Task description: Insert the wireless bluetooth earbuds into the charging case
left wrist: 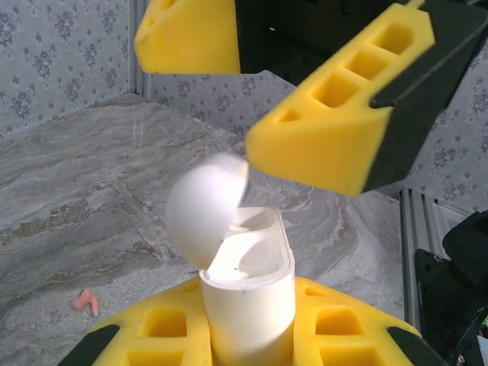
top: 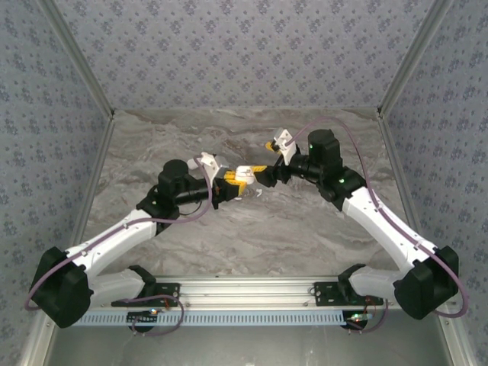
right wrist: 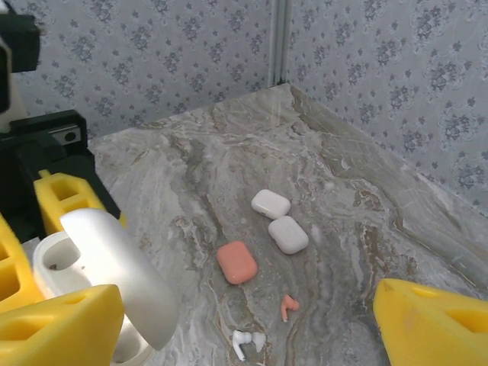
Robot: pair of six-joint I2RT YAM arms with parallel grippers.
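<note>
A white charging case (left wrist: 248, 305) stands upright between my left gripper's yellow fingers (left wrist: 164, 332), lid (left wrist: 206, 213) swung open, both wells bare white. My left gripper (left wrist: 248, 324) is shut on it, above the table's middle (top: 232, 183). My right gripper (left wrist: 252, 84) hangs open just over the case, its fingers (left wrist: 335, 130) wide apart. In the right wrist view the case (right wrist: 53, 267) sits at the left beside one yellow finger (right wrist: 53, 328) of the open right gripper (right wrist: 244, 328). On the marble below lie a red earbud (right wrist: 289, 306) and several white earbuds (right wrist: 248, 341).
Two closed white cases (right wrist: 271, 203) (right wrist: 288, 234) and a closed red case (right wrist: 236, 262) lie on the marble table (right wrist: 343, 175) beyond the earbuds. The red earbud (left wrist: 86, 302) also lies left of the held case. Patterned walls (top: 244, 53) enclose the table.
</note>
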